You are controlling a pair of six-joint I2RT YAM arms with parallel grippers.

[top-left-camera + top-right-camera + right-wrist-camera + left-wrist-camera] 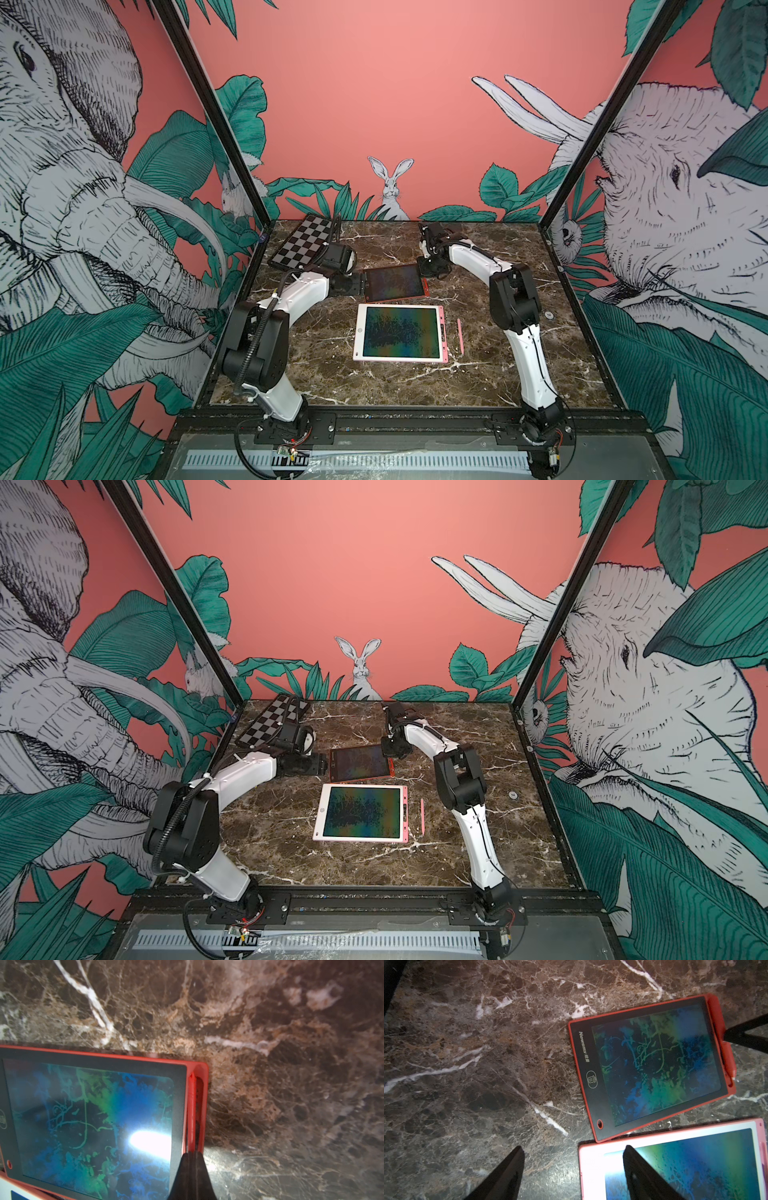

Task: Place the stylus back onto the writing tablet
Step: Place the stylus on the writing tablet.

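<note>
A red-framed writing tablet (395, 282) (359, 762) lies mid-table. A red stylus (192, 1109) (729, 1059) sits in the slot along its right edge. My right gripper (192, 1153) (425, 275) is shut, and its closed tips rest on that stylus. A pink-framed writing tablet (401, 332) (361, 812) lies nearer the front. A pink stylus (460, 336) (422, 816) lies loose on the marble just right of it. My left gripper (573, 1147) (360, 286) stands open at the red tablet's left edge, with nothing between its fingers.
A folded chessboard (301, 245) (266, 725) lies at the back left, behind my left arm. A small round fitting (549, 315) sits in the marble on the right. Black frame posts and the printed walls close in the table's sides.
</note>
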